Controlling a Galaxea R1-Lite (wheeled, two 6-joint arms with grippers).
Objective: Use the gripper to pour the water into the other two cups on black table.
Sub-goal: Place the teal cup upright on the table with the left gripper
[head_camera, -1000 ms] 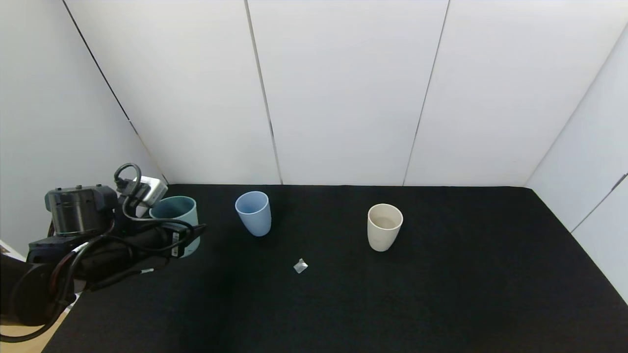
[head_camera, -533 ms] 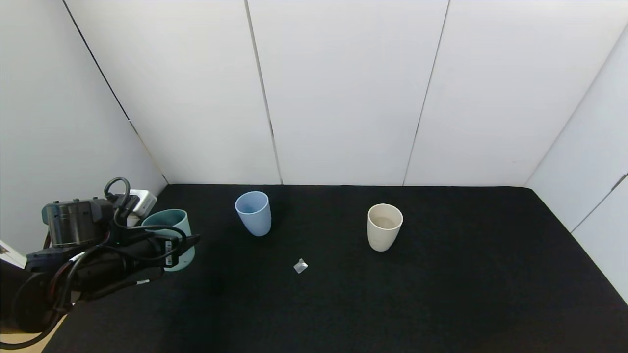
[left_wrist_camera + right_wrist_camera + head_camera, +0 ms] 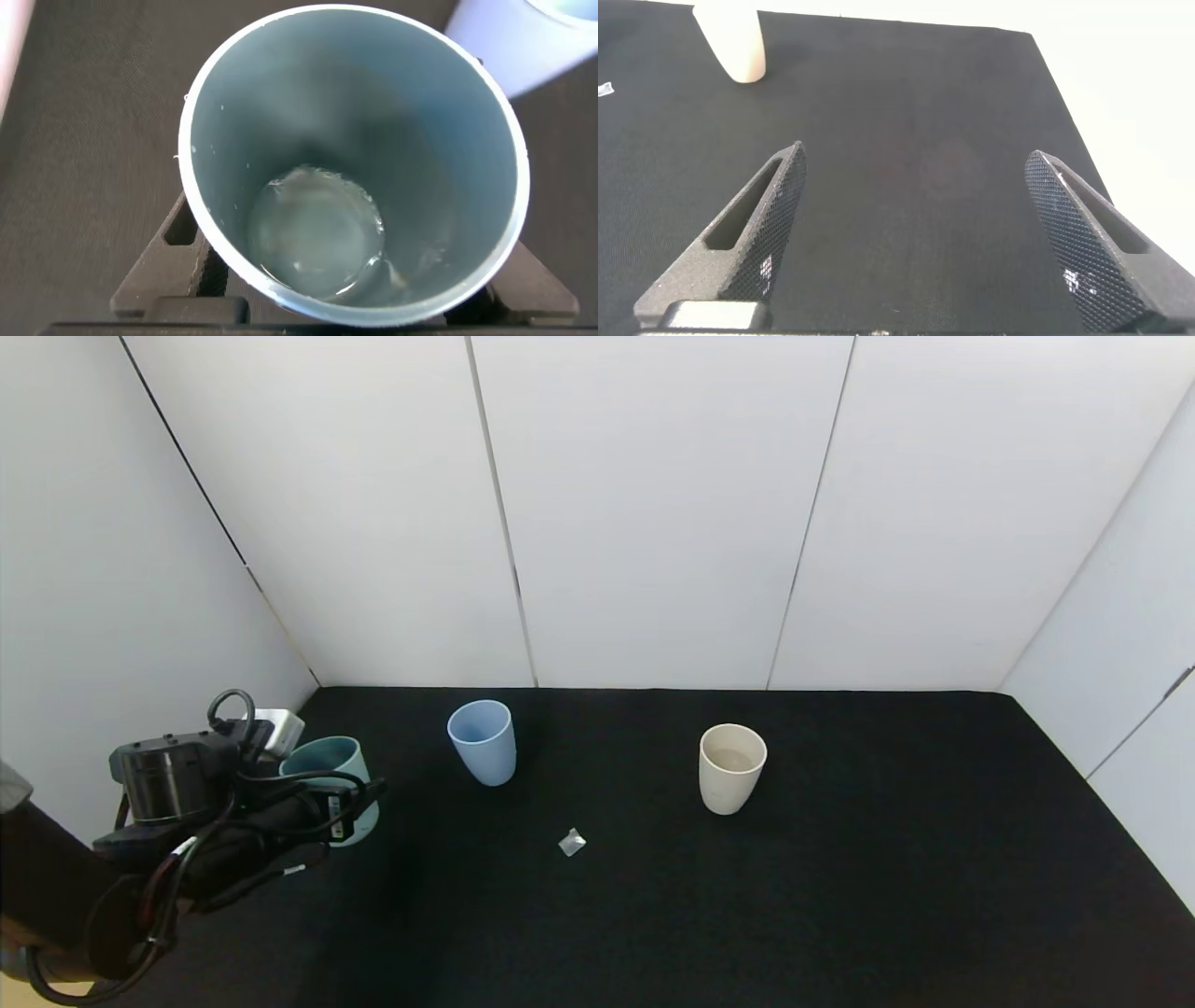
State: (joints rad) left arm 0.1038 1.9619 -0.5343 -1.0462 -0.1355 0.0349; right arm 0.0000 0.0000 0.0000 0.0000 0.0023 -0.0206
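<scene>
While the left gripper sits at the near-left edge of the black worktop, it is clamped on the teal-green cup, and that cup is held upright with its base just above the worktop, being lowered. Black cables loop over the wrist, and a small white module peeks out behind the cup's rim. From the left wrist view, the fingers flank the teal-green cup on both sides, pressed against its wall, and a shallow pool of water lies at the bottom, with a few droplets clinging to the inner wall. Just past its rim in that view, the side of the light blue cup shows close by.

Out on the worktop, the light blue cup stands upright, a little farther back and to the right of the held cup, apart from it. Well to the right again stands the cream-beige cup, also upright, with a pale liquid level visible inside. Between the two, nearer the robot, lies a small clear crumpled scrap. White wall panels close in the back and sides.

Over on the right wrist view, the right gripper hangs released, fingers spread wide above bare worktop, with the cream-beige cup far off toward the back; this arm does not show in the head view
</scene>
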